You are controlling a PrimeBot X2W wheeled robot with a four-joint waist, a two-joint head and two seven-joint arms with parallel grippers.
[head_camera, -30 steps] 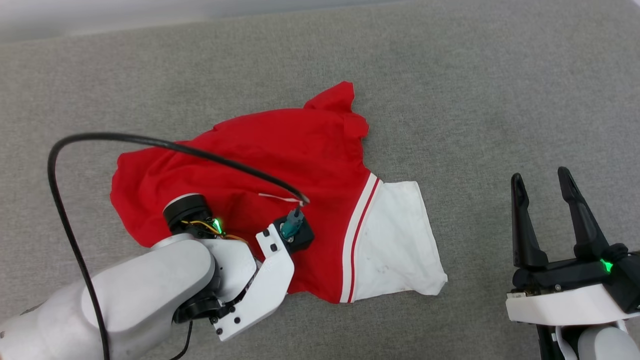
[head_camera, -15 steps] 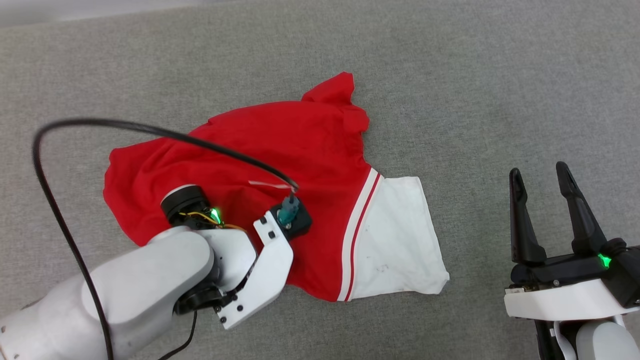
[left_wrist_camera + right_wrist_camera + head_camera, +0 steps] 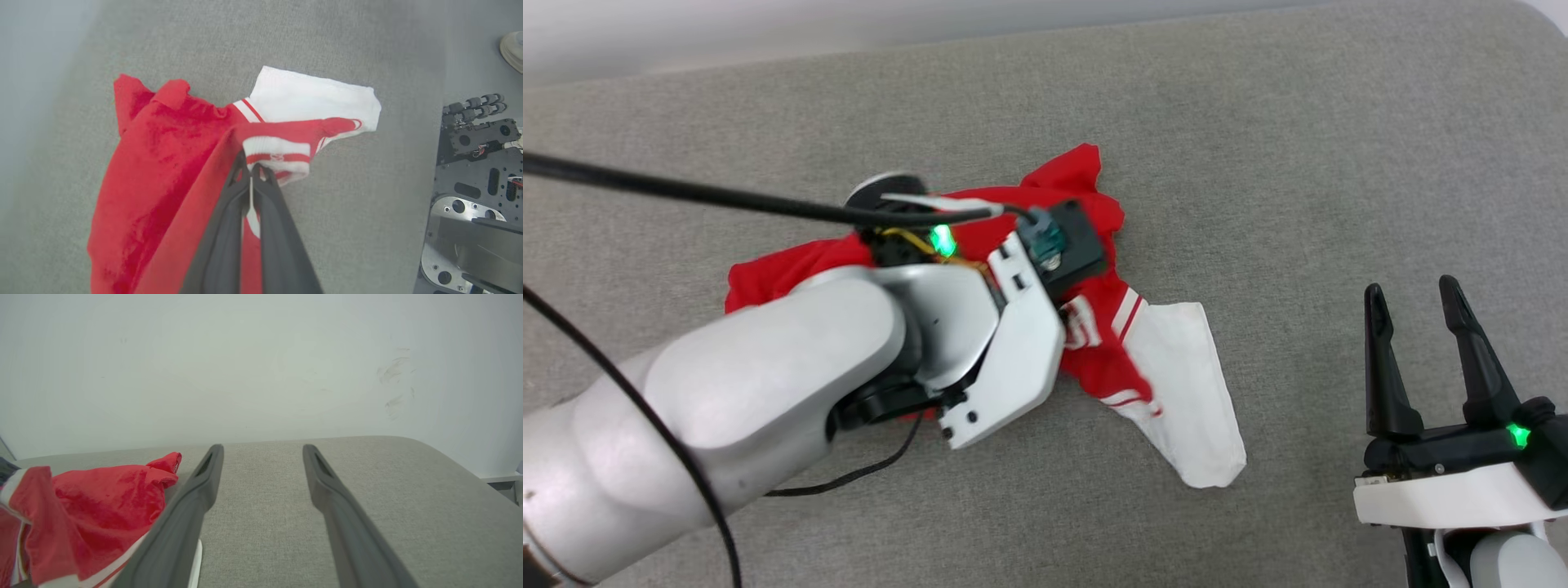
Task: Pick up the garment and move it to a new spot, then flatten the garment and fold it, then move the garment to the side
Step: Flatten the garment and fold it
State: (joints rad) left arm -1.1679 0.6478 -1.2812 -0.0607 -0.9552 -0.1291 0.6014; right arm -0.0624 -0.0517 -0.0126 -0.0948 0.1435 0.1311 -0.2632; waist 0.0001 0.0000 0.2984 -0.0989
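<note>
Your left jaws were pressed together on the shirt [image 3: 163,163], pinching a red fold right by the striped trim [image 3: 278,157]. That part hung bunched up off the grey worktop [image 3: 1258,163]. The white sleeve [image 3: 1188,392] lay flat on the worktop, just right of your pale left arm [image 3: 768,384]. Your right jaws were spread wide, sitting low on the right, well apart from the shirt and pointing over bare worktop.

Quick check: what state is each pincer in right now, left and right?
Left pincer: closed on the garment.
Right pincer: open, holding nothing.
</note>
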